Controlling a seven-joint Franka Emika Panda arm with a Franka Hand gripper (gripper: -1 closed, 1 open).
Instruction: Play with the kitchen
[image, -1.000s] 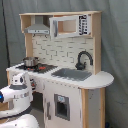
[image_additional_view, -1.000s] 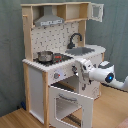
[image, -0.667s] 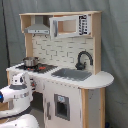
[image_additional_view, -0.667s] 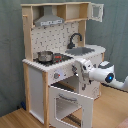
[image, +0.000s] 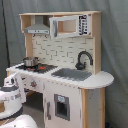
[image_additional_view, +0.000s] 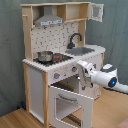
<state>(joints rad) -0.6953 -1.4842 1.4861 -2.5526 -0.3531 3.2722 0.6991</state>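
Your pincer (image_additional_view: 83, 71) sits at the kitchen (image_additional_view: 60, 60) knob panel (grip state: cannot tell); oven door (image_additional_view: 72, 102) already open, rest untouched.

One white robot arm (image_additional_view: 102, 77) reaches in from the second exterior view's right edge twd frame centre, wrist approx level, gripper (image_additional_view: 81, 71) at its tip; in the first exterior view the arm (image: 11, 97) fills the lower left corner.

Sitting on the hob (image_additional_view: 56, 58) at the second exterior view's left of the sink (image_additional_view: 82, 51): a pot (image_additional_view: 45, 56). Standing behind the sink: a faucet (image_additional_view: 74, 39). Hanging open below: the oven door (image_additional_view: 71, 95).
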